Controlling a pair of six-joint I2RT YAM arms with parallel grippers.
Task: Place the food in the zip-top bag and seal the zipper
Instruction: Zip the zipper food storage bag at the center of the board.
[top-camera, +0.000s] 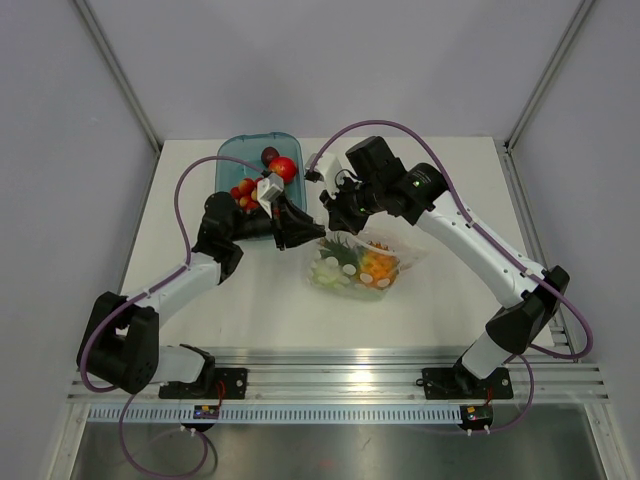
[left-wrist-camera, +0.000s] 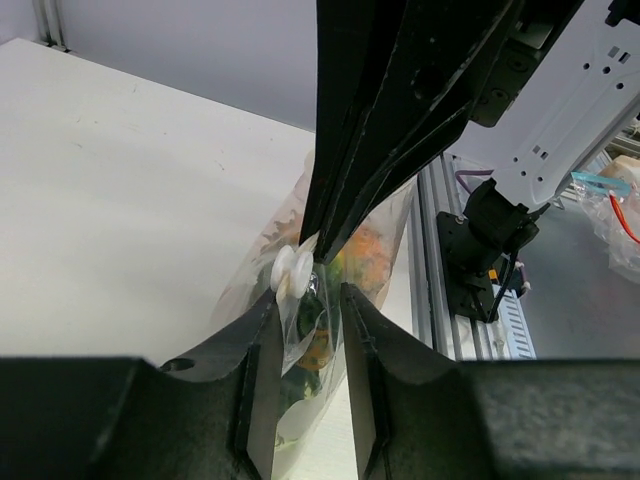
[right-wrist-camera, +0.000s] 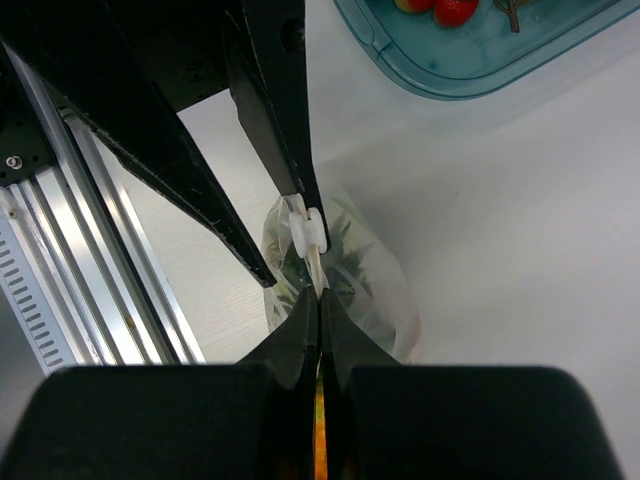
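Quick update from the remote desk. The zip-top bag (top-camera: 362, 262) is lying mid-tabletop (top-camera: 260, 310) between my two arms, nearer the bases than the blue tray (top-camera: 232, 150) and off to its right. Some of the food (top-camera: 378, 268) is already showing through the film as orange, green and pale bits. A few red pieces (top-camera: 283, 168) are sitting in the tray.

The right tool (right-wrist-camera: 319, 305) is clenched flat on the bag's mouth edge and is holding the zipper (right-wrist-camera: 316, 268) up. The left tool (left-wrist-camera: 308, 300) is standing part-open astride that same edge, with film between its fingers, and I'm not seeing it pinching anything. A small white piece (left-wrist-camera: 290, 272) is sitting on the edge between the two tools. It's looking like a slider, but I can't swear to it.

On handling, I'm reckoning the bag is thin, floppy and slick, with no stiffness of its own. The toys inside look light and hard, so they're probably shifting whenever the bag tips. I'm thinking the thicker seal strip is the only sensible place to grab. The bare film would likely be crumpling or sliding out.
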